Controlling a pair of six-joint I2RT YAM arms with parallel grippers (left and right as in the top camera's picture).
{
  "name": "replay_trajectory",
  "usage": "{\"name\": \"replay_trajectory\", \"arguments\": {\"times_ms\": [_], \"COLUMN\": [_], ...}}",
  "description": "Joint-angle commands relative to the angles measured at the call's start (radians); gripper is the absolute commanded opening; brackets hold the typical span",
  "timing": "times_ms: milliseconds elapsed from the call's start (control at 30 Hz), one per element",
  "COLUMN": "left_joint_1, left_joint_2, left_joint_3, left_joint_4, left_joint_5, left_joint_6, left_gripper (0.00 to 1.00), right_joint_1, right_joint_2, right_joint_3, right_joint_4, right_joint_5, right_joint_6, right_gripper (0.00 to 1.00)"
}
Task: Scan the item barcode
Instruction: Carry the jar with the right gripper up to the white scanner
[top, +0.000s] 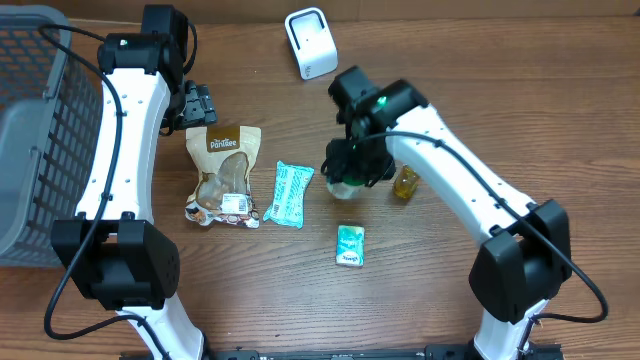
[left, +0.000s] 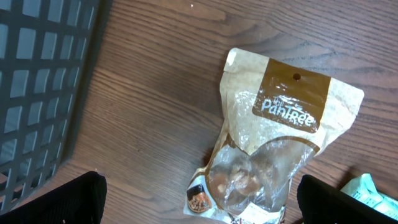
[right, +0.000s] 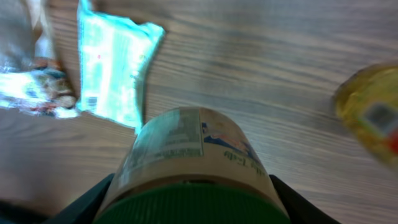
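Green and ridged, the lid of a jar (right: 193, 155) filled the bottom of the right wrist view, with its pale printed label rising above it. The right end effector (right: 189, 208) was closed partway on that jar, one dark finger (right: 87, 199) against each side of the lid. Beyond the jar, on the wooden worktop (right: 261, 56), lay a teal packet (right: 115, 68). The clear end of a snack pouch (right: 31, 81) showed at the left edge, and a blurred yellow bottle (right: 373, 115) at the right.

From the left wrist, the left end effector (left: 202, 208) hung with its fingers (left: 56, 199) spread as wide as they went, holding nothing. The pouch lay between and beyond them, flat on the worktop, its brown banner at the far end. A grey basket (left: 43, 81) stood off to the left, and a corner of the teal packet peeked in at the lower right.

Overhead, the right end effector sat near the middle of the worktop, directly over the jar, which showed just below the fingers. The white scanner (top: 311, 42) stood at the far edge, well apart from the jar. The yellow bottle stood just beside the jar on the right, the teal packet lay near it on the left, and a small green pack (top: 350, 245) lay nearer the front. The left end effector hovered by the top of the pouch, far from the jar, with the basket at the left edge.
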Motion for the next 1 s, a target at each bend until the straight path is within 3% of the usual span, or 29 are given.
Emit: {"name": "replay_trajectory", "arguments": {"times_ms": [0, 100, 300, 433, 700, 967], "left_joint_1": [-0.004, -0.004, -0.004, -0.004, -0.004, -0.004], "left_joint_2": [-0.010, -0.010, -0.010, -0.010, -0.010, -0.010], "left_joint_3": [0.019, 0.019, 0.019, 0.019, 0.019, 0.019], "left_joint_4": [0.001, 0.001, 0.001, 0.001, 0.001, 0.001], "left_joint_5": [-0.012, -0.012, -0.013, -0.012, -0.013, -0.013], "left_joint_6": [0.004, 0.004, 0.004, 0.004, 0.004, 0.004], "left_gripper": [1.00, 1.00, 1.00, 1.00, 0.99, 0.99], "right_joint_1": [-0.049, -0.079, -0.094, -0.093, -0.095, -0.096], "right_joint_2": [-0.037, -0.037, -0.024, 0.031, 0.213, 0.411], "right_joint_3": [0.310, 0.480, 0.529, 0.529, 0.529, 0.528], "right_joint_4": [-0.080, -0.134, -0.047, 0.130, 0.523, 0.796], "right_joint_5": [-0.009, -0.009, -0.005, 0.068, 0.168, 0.266], "right_joint_6": [-0.075, -0.100, -0.138, -0.144, -0.144, -0.144], "right_gripper": [0.50, 0.51, 0.50, 0.58, 0.56, 0.54]}}
